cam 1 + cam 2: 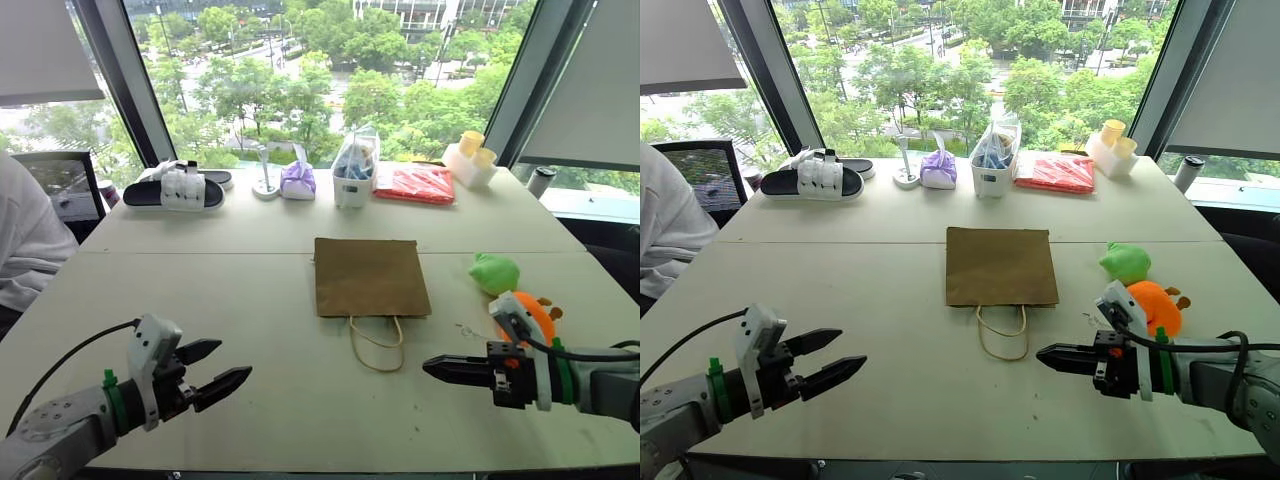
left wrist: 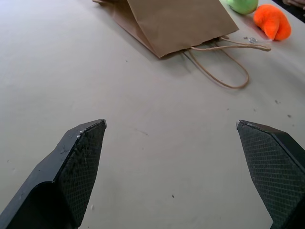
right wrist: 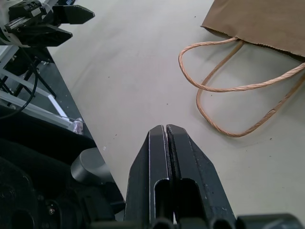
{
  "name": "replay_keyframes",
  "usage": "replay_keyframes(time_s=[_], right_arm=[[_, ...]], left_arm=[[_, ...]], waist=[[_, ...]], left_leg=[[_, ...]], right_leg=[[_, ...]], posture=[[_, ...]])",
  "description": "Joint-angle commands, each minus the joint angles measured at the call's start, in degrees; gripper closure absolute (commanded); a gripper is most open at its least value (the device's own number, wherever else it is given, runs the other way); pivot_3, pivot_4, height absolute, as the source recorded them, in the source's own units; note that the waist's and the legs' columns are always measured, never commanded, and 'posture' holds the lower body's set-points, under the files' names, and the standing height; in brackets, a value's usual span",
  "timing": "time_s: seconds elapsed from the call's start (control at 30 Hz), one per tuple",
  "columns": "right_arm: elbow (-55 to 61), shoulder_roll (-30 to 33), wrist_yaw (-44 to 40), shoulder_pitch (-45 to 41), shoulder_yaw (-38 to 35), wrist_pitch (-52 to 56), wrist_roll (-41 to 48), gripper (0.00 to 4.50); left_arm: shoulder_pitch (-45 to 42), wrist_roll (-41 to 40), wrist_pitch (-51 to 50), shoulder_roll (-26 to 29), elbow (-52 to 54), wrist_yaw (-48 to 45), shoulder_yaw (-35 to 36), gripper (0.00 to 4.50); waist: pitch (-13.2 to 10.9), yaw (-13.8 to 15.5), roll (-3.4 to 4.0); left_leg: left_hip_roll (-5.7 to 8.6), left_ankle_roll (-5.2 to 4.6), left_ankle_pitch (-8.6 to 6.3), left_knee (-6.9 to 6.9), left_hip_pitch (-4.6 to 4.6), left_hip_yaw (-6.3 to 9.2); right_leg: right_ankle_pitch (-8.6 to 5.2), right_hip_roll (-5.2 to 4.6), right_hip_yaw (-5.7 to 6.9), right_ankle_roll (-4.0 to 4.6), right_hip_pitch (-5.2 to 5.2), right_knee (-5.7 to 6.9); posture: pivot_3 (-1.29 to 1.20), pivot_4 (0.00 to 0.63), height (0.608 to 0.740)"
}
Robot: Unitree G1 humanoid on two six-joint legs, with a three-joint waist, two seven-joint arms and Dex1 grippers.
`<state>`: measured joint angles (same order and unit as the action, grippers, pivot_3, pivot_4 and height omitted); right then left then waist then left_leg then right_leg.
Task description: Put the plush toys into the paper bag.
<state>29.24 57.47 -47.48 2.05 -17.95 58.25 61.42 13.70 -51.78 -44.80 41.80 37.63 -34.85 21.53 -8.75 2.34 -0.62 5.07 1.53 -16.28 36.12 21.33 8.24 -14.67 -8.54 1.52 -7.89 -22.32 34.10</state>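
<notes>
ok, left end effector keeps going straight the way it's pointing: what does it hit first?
Probably bare table first: the left end effector, open, tilts slightly down. Beyond that, the line runs toward the paper bag and its handles. Depth is unclear.

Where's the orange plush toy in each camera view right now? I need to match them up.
Left eye: orange plush toy at right, behind the right gripper.
Right eye: at right, beside the green plush toy.
Left wrist: upper right corner.
Right wrist: not visible.
Shared landmark: paper bag, its handles toward the robot.
</notes>
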Motion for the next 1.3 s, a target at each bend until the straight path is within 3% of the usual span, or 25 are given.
replay_keyframes(time_s=[0.03,0.4,0.67,0.73,0.8,0.9,1.0,1.13,1.3], right_arm=[[1.9,-0.4,0.2,0.3,-1.7,-0.9,0.1,4.50],[1.9,-1.2,0.8,1.1,-2.0,-0.9,0.4,4.50],[-0.3,-2.0,1.7,-0.7,-2.1,-1.1,-0.3,4.50],[0.9,-2.1,2.1,-0.7,-3.2,-0.3,1.6,4.50],[3.0,-3.5,3.5,0.3,-2.5,-0.5,2.1,4.50],[5.2,-6.4,6.5,1.0,-0.8,-0.9,2.0,4.50],[6.7,-8.7,9.4,1.9,-1.7,-0.9,3.0,4.50],[9.1,-10.6,12.8,5.2,-4.4,-1.5,4.1,4.50],[12.8,-13.6,17.5,9.5,-6.0,-3.1,5.5,4.50]], left_arm=[[-1.9,-1.9,-0.7,0.5,1.4,1.1,0.5,0.01],[-5.4,-5.1,-3.8,1.5,0.8,3.4,0.9,0.01],[-9.7,1.7,0.2,7.3,-3.3,-2.7,-0.5,0.01],[-13.5,7.6,4.8,11.3,-6.0,-8.5,-4.9,0.01],[-21.8,16.0,12.6,11.5,-11.3,-14.8,-14.7,0.01],[-33.4,27.2,25.0,6.9,-21.0,-22.5,-27.9,0.01],[-40.3,36.3,37.5,2.3,-29.6,-28.3,-36.6,0.01],[-47.0,41.1,48.3,-5.6,-40.8,-33.7,-42.6,0.01],[-55.0,45.5,59.3,-16.1,-57.2,-34.1,-44.7,0.01]], waist=[[0.0,0.0,0.00],[0.0,0.0,0.00],[0.0,0.0,0.02],[0.0,0.1,-0.01],[0.0,0.7,0.02],[0.0,1.3,0.01],[0.0,1.2,-0.05],[0.0,1.0,-0.08],[0.0,1.3,-0.13]], left_leg=[[0.00,0.00,0.00,0.00,0.00,0.00],[0.01,0.00,0.00,-0.01,-0.01,0.00],[0.03,0.00,0.00,0.00,-0.01,-0.02],[0.02,0.00,0.00,-0.02,-0.01,-0.02],[0.10,0.01,0.00,-0.02,0.02,0.00],[0.11,0.02,0.02,0.01,0.00,-0.03],[0.13,0.01,0.01,-0.01,0.02,-0.09],[0.12,0.03,0.03,-0.03,0.04,-0.10],[0.15,0.00,0.03,0.05,0.04,-0.04]], right_leg=[[0.00,0.00,0.00,0.00,0.00,0.00],[0.00,0.01,0.00,-0.01,0.00,0.00],[0.00,0.02,0.00,0.01,0.00,0.00],[0.00,0.02,0.00,0.01,-0.01,-0.01],[0.01,0.05,0.04,0.02,-0.01,-0.02],[0.04,0.04,0.04,0.06,0.05,-0.06],[0.10,0.00,0.01,-0.05,0.02,-0.10],[0.19,0.00,0.04,-0.19,-0.07,-0.07],[0.31,0.00,0.13,-0.42,0.03,-0.05]], posture=[[0.00,0.150,0.740],[0.00,0.150,0.740],[0.00,0.150,0.740],[0.00,0.150,0.740],[0.00,0.150,0.740],[0.00,0.150,0.740],[0.00,0.150,0.740],[0.00,0.150,0.740],[0.00,0.150,0.740]])
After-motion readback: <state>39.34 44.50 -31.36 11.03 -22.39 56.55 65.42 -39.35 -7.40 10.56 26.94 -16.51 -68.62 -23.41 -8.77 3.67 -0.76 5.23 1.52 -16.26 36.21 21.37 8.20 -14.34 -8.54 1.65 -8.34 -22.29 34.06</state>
